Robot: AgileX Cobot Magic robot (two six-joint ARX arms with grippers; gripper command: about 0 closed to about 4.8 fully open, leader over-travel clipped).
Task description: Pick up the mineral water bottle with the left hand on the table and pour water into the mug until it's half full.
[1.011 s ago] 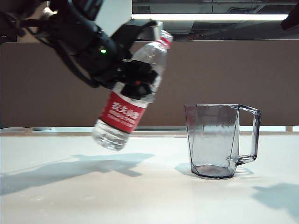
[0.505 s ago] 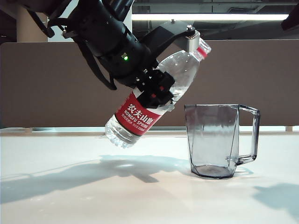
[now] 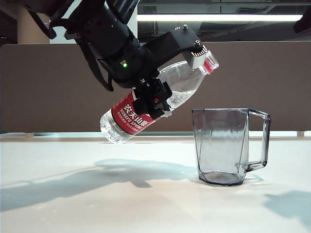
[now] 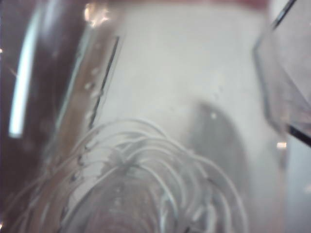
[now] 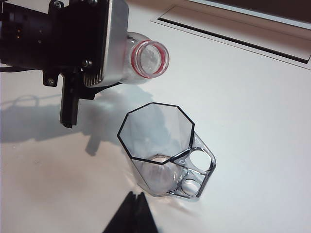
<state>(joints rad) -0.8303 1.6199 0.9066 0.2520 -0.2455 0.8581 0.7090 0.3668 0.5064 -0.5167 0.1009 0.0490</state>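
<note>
Tilting steeply above the table [image 3: 97, 194], the mineral water bottle [image 3: 160, 99] is held clear of the surface by the left gripper [image 3: 153, 99], whose jaws are clamped around the bottle's middle just above the red label. The open mouth with its red neck ring is pointed up and to the right and is raised above the left side of the mug's rim in the exterior view, while the bottle's base hangs lower on the far side from the mug. No stream of water is seen leaving the mouth. The mug is stood upright on the table, handle turned away from the bottle, and no water level can be made out inside it. In the left wrist view blurred ribbed plastic is shown, with the table seen through it and part of the mug at the right edge. The right gripper is partly seen at the top right corner of the exterior view, closed and empty.
</note>
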